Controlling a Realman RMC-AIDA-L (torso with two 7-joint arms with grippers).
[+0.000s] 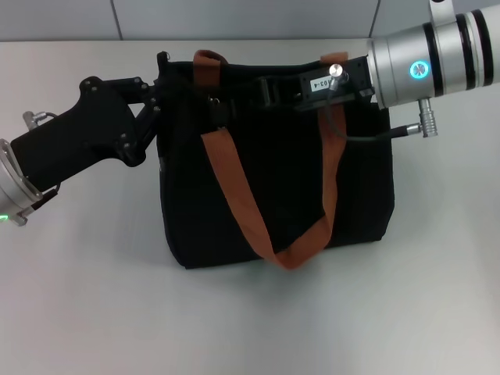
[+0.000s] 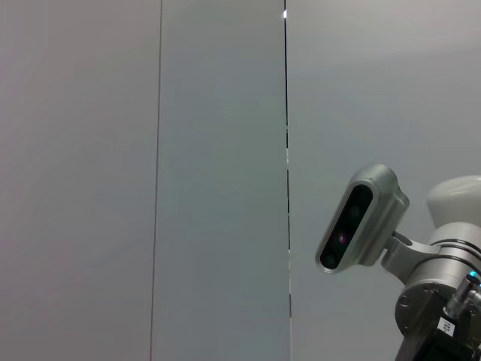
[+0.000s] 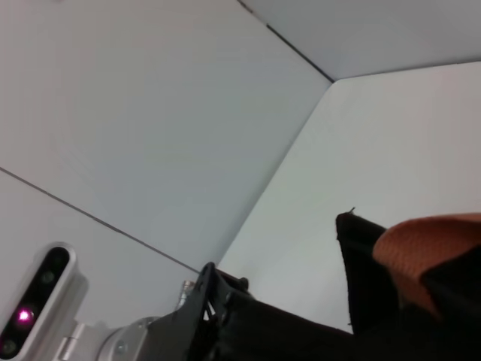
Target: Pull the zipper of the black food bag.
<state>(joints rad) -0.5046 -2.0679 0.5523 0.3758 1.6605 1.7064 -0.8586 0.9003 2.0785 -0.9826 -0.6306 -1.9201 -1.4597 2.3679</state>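
The black food bag (image 1: 273, 187) stands on the pale worktop (image 1: 250, 320), its top edge toward the far wall and its bottom edge nearer the robot. One orange-brown strap handle (image 1: 258, 203) runs from the far top edge down across the front panel in a long loop that reaches past the bag's near edge onto the worktop. The left gripper (image 1: 162, 87) comes in from the robot's left, its black body slanting up and across from the silver wrist ring at the picture's edge, and its linkage meets the bag's top left corner; the fingers there merge with the black fabric, closed on the cloth. The right gripper (image 1: 266, 92) reaches in from the robot's right, the silver forearm nearly level and lying along the bag's top edge, with a black cable hanging from it over the fabric. Its fingers sit over the opening near the middle of the top edge, beside the strap's upper anchor, and whether they are pinched together or apart cannot be told. A small glint of metal (image 1: 212, 101) shows just beside the strap at the top edge, too small to say it is the zipper. The right wrist view shows the bag's corner (image 3: 359, 248) and the strap's orange edge.
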